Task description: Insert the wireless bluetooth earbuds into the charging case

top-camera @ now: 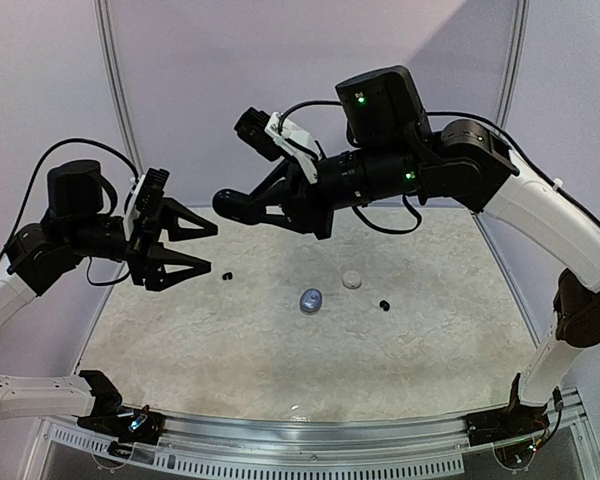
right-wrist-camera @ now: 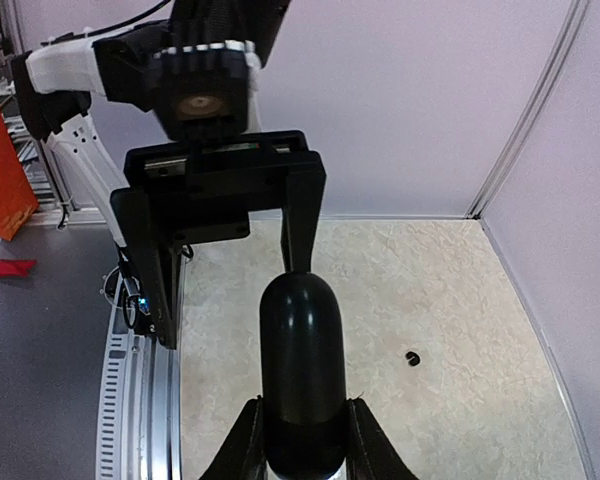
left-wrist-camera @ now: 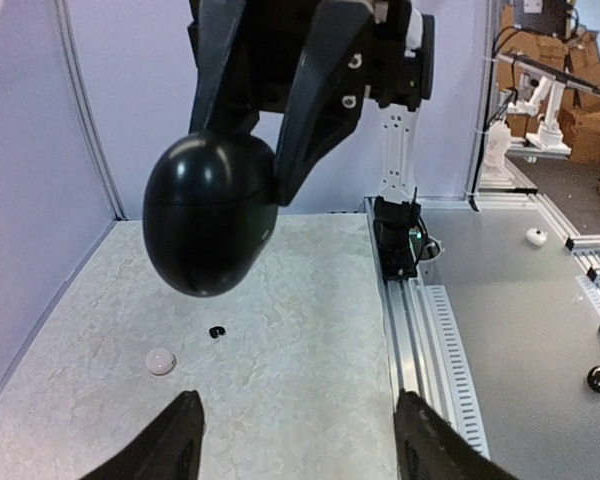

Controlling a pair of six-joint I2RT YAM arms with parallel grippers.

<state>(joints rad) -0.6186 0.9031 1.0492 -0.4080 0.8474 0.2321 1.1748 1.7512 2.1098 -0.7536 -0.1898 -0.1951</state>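
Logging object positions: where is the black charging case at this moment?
Top view, left of centre: the black charging case is off the table, clamped in the right gripper, directly in front of the open left gripper.

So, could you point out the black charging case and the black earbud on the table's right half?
black charging case (left-wrist-camera: 208, 215), left wrist view, middle of its rounded shell.
black earbud (top-camera: 384, 304), top view, middle of the bud.

glossy smooth black plastic charging case (left-wrist-camera: 205, 215), matt mottled cream tabletop (top-camera: 280, 350), ribbed bare-metal rail (left-wrist-camera: 430, 340)
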